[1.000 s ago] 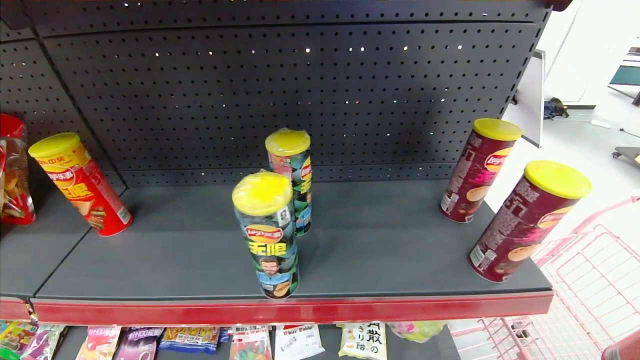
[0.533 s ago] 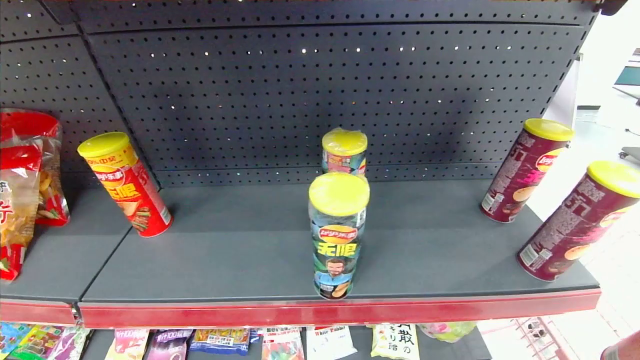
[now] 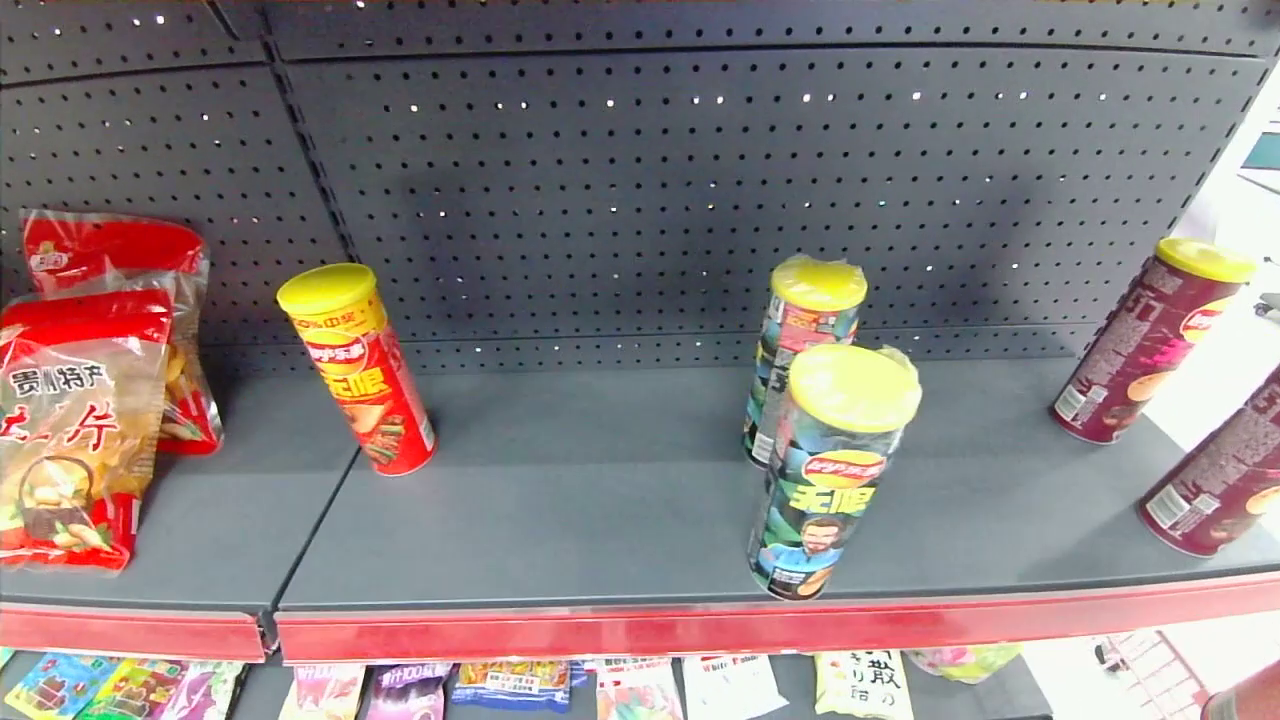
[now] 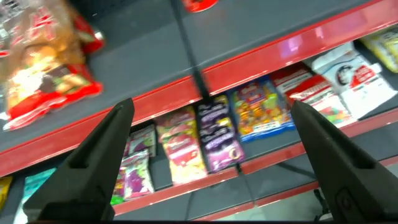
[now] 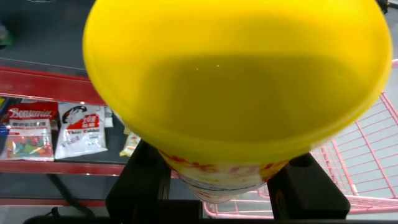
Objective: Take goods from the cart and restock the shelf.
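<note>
dark grey pegboard [image 3: 640, 200] backs the shelf [image 3: 600, 520], a grey board with a red front lip. pink wire cart [image 5: 373, 162] sits low on the robot's right, past the shelf end. snack bags [image 3: 80, 430] lean at the shelf's left end, and small packets [image 3: 520, 685] lie on the tier below. standing on the board are a red can [image 3: 355, 370], a green can [image 3: 835, 470] with a second green can [image 3: 805, 350] right behind it, and two maroon cans [image 3: 1150, 340] at the right end. there's a wide bare gap between the red and green ones.

right gripper [image 5: 227, 186] is clamped around the held can [image 5: 239, 74], one finger on each side of its body. left gripper [image 4: 212, 109] is empty, fingers spread wide, aimed at the lower tier.

held can sits low, out in front of the lower tier and next to the cart, long axis about upright, lid toward the wrist camera. shelf board lies up and forward of it, so the right arm does the placing; my guess is lift, then push in. can looks like a stiff tube with a big yellow plastic lid and a pale printed body with red marks. should stand fine on its flat base.
</note>
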{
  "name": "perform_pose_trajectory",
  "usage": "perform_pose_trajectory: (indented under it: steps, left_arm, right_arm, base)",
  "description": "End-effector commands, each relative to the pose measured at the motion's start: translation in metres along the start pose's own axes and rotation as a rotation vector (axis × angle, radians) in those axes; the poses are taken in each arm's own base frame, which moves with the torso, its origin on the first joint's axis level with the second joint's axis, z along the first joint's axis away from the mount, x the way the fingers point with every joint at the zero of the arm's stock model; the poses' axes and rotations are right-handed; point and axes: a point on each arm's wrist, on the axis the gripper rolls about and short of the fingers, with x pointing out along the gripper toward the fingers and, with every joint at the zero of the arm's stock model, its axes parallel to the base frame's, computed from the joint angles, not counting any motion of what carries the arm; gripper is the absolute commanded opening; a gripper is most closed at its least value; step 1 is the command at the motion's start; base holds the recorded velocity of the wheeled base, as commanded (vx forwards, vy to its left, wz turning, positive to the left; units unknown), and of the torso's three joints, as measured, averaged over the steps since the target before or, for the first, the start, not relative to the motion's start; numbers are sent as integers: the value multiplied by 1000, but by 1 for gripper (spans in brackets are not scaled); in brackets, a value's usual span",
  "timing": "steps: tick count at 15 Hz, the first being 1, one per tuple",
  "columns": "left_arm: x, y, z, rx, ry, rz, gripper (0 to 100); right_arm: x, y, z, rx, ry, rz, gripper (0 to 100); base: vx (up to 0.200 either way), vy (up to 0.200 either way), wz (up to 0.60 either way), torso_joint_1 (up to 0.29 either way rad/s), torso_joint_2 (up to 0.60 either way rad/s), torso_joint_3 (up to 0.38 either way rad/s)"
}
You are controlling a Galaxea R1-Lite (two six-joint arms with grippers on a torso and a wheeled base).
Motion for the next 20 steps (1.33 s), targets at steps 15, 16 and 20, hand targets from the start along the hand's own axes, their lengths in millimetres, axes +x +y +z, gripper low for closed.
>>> perform_pose_trajectory:
  steps: [15,16,20]
  left_arm:
    - [0,0,0,0,-3,2,100]
    - [0,0,0,0,-1,3,100]
    - [0,0,0,18,1,5,100]
  right_arm:
    - [0,0,0,0,0,0,0]
    - [0,0,0,1,-3,0,0]
    - [-1,0,2,1,-19,26,0]
  base:
    - [0,200,0,4,2,2]
    - [0,0,0,0,0,0]
    - [0,0,0,0,0,0]
